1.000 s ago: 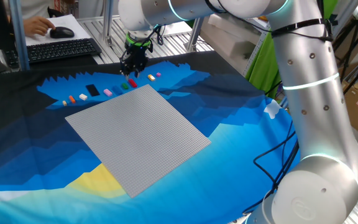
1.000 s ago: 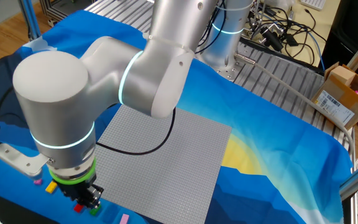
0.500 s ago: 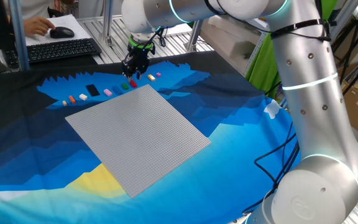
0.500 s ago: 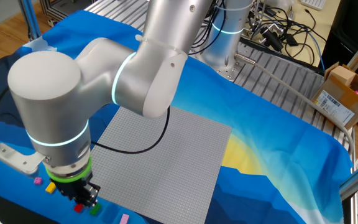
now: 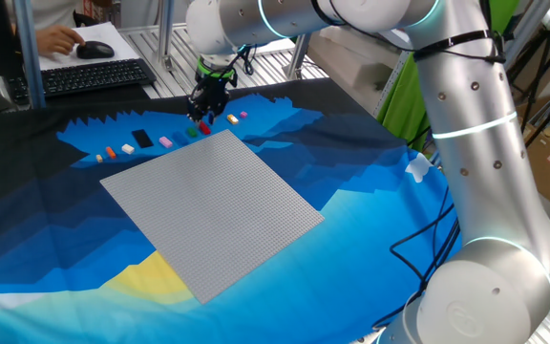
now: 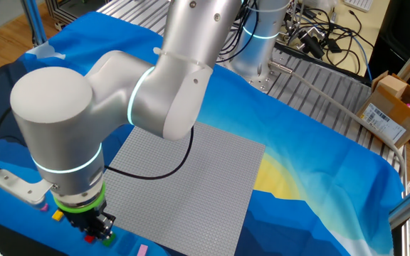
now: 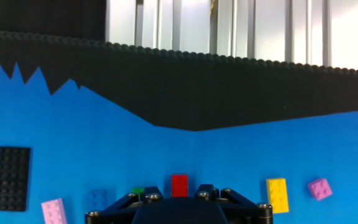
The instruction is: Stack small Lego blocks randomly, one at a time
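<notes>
Blue cloth [image 5: 370,215] holds a red brick [image 7: 179,185] under the gripper [image 5: 205,107], closure unclear.

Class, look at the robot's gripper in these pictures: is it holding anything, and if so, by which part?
It cannot be told. The gripper hovers over the red brick, but whether its fingers grip it is unclear in every view.
</notes>
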You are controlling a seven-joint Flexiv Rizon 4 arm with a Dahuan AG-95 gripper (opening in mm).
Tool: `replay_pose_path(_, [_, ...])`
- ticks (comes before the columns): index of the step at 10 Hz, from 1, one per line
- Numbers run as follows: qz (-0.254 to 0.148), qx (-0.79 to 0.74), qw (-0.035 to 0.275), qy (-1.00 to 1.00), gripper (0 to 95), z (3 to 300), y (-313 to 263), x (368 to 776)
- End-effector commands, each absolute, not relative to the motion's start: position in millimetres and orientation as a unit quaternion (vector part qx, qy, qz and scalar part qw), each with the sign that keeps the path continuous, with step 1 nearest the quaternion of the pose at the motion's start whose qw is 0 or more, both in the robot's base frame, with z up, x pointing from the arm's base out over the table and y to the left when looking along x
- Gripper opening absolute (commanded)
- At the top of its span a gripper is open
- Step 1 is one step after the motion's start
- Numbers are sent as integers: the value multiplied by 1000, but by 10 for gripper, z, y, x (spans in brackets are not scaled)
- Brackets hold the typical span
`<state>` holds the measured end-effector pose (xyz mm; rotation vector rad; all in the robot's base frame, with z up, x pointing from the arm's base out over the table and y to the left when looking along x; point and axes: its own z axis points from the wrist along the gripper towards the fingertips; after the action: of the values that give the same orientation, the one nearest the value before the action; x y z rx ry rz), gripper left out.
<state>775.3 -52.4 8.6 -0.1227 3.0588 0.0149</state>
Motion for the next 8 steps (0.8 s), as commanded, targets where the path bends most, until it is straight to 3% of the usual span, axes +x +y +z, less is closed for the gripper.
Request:
replay_pose_path(1, [5,-41,40,998,190,67,-516,7765])
replay_pose_path(4, [6,-40,41,998,190,38,-508,7758])
replay_pose_path(5, [6,-42,41,998,0,39,-508,7757])
replay_pose_path(8, [10,-48,35,998,0,140,-511,7737])
